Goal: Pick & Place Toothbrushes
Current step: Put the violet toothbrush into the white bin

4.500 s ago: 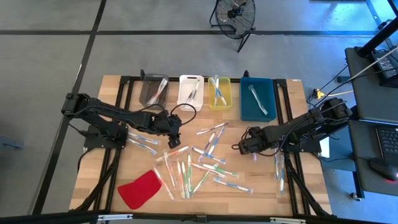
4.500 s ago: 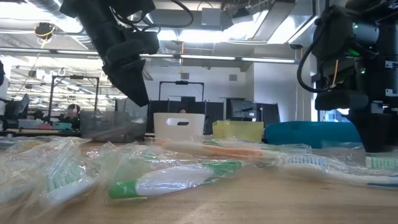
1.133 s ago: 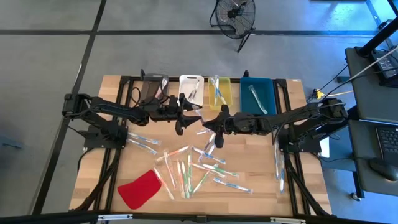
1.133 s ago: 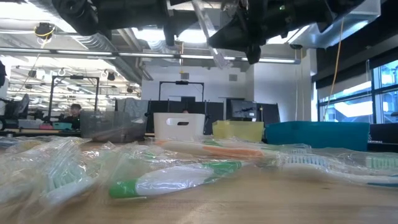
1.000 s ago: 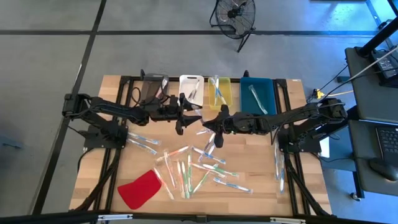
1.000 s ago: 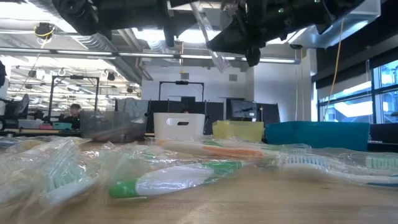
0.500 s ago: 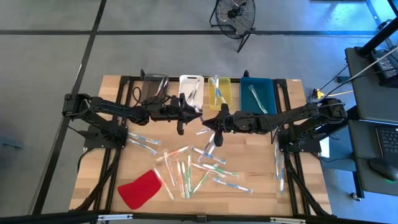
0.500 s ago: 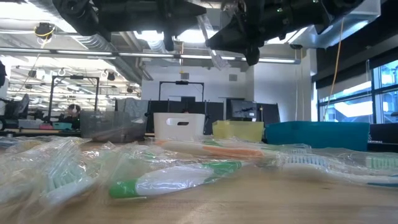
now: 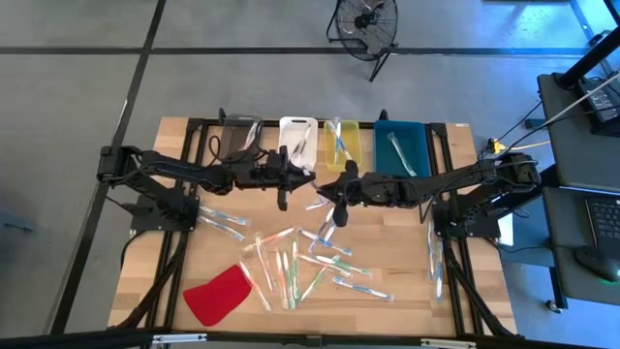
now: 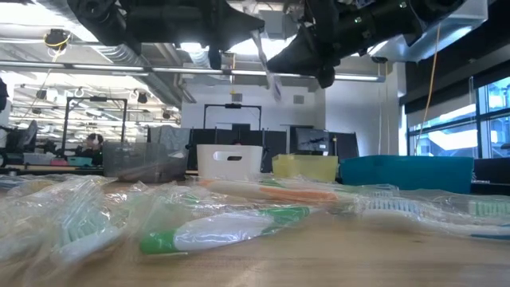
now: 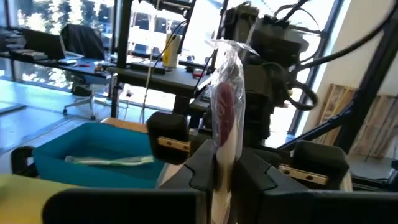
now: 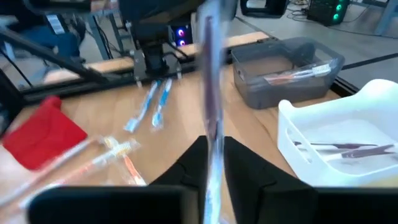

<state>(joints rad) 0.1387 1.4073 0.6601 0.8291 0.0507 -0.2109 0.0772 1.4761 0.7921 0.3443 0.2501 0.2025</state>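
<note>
Clear-wrapped toothbrush [image 11: 225, 106] hangs mid-air over counter [image 9: 174, 262] near bins, L fingers [image 11: 227, 163] pinching it, R fingers [image 12: 211, 163] look pressed on it too; R should release only once L grip's firm.

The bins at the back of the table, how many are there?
4, in a row along the table's far edge, from the left arm's side: grey bin, white bin, yellow bin, blue bin. None look hidden.

Bright windows [image 11: 74, 37] kinda blow out the left wrist view; right wrist looks motion-blurred, low view's foreground toothbrushes [image 10: 231, 227] are soft.
</note>
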